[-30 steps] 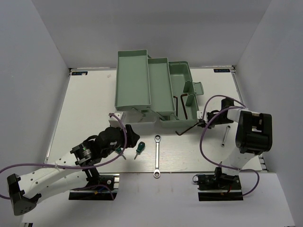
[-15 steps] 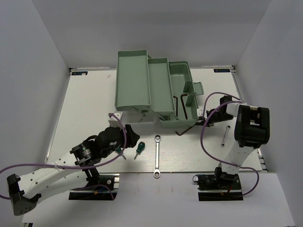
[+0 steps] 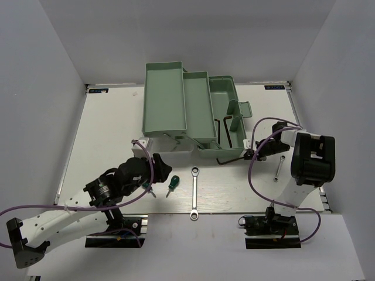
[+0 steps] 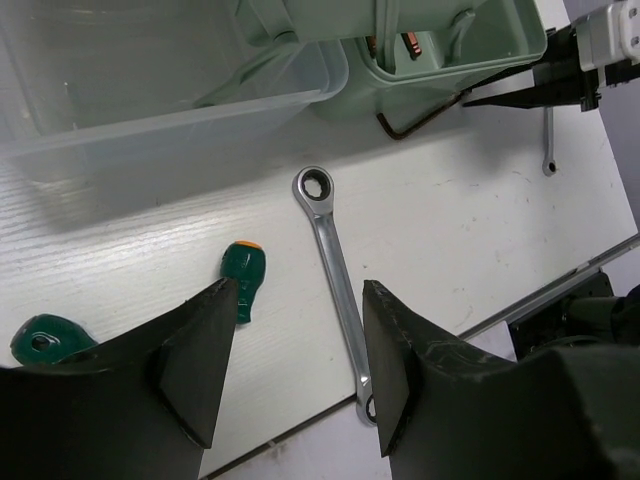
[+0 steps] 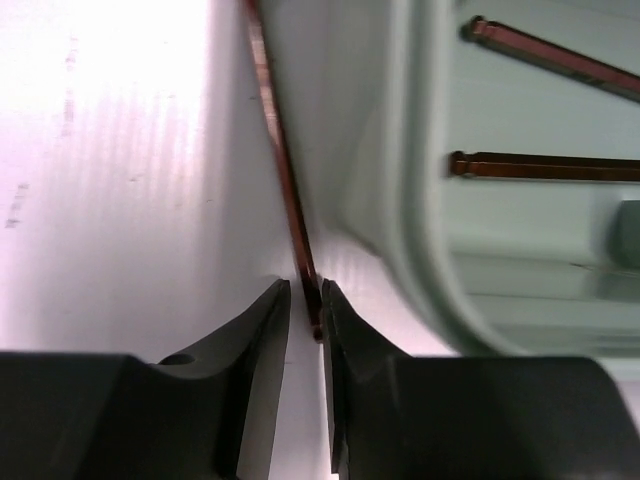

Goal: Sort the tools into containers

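Hex key (image 5: 283, 170) runs straight out from my right hand (image 5: 305, 300), its near end lying between almost closed fingers, beside the toolbox (image 5: 420, 200) wall. My left hand (image 4: 290, 370) hangs wide open and empty, far off over the wrench (image 4: 335, 265).

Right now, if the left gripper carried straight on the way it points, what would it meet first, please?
Probably the toolbox or the bare table just in front of it; the left gripper is open and aims mostly sideways. Depth is uncertain.
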`<control>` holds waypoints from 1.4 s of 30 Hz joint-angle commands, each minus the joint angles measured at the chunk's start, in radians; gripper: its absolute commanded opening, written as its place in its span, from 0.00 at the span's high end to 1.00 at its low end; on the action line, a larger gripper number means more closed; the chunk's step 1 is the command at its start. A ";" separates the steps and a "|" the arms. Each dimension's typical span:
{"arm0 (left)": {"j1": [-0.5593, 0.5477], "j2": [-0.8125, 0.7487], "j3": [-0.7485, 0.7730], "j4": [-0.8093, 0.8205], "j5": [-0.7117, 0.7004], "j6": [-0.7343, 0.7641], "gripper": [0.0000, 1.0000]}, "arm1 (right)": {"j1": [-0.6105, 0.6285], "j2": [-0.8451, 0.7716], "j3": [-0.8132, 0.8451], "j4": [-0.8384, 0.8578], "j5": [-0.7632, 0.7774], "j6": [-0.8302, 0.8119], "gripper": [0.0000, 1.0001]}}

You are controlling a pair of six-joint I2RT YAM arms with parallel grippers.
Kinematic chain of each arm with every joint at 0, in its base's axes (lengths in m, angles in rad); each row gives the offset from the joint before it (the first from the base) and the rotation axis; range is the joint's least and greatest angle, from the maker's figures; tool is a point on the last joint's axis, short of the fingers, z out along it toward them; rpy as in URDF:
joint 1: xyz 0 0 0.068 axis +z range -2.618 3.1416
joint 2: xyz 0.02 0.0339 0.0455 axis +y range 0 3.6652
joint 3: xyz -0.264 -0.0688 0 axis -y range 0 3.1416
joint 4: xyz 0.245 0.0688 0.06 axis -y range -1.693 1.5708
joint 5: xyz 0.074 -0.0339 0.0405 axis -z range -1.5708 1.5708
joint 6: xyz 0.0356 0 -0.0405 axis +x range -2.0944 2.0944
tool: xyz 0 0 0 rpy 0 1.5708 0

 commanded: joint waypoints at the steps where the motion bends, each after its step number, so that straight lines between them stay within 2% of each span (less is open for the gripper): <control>1: 0.001 -0.021 0.026 -0.004 -0.013 -0.004 0.37 | -0.005 0.002 -0.055 -0.124 0.166 -0.120 0.74; 9: 0.001 -0.050 0.017 -0.002 -0.004 -0.004 0.37 | -0.010 -0.106 -0.162 -0.139 0.218 -0.148 0.76; 23: 0.001 -0.083 0.008 -0.013 0.006 -0.004 0.37 | -0.019 -0.284 -0.288 -0.058 0.312 0.062 0.79; 25: 0.001 -0.093 -0.001 -0.013 0.006 -0.004 0.37 | -0.022 -0.307 -0.305 -0.026 0.295 0.167 0.68; 28: 0.001 -0.093 -0.001 -0.004 0.006 -0.004 0.37 | -0.013 -0.367 -0.303 -0.027 0.249 0.211 0.52; 31: 0.001 -0.093 -0.001 -0.004 0.015 -0.004 0.37 | -0.013 -0.370 -0.254 -0.104 0.202 0.252 0.46; 34: 0.001 -0.093 -0.011 -0.004 0.024 -0.004 0.37 | -0.003 -0.370 -0.196 -0.107 0.166 0.359 0.46; 42: 0.001 -0.020 -0.031 0.033 0.099 -0.004 0.37 | 0.075 -0.370 -0.185 -0.049 0.197 0.479 0.46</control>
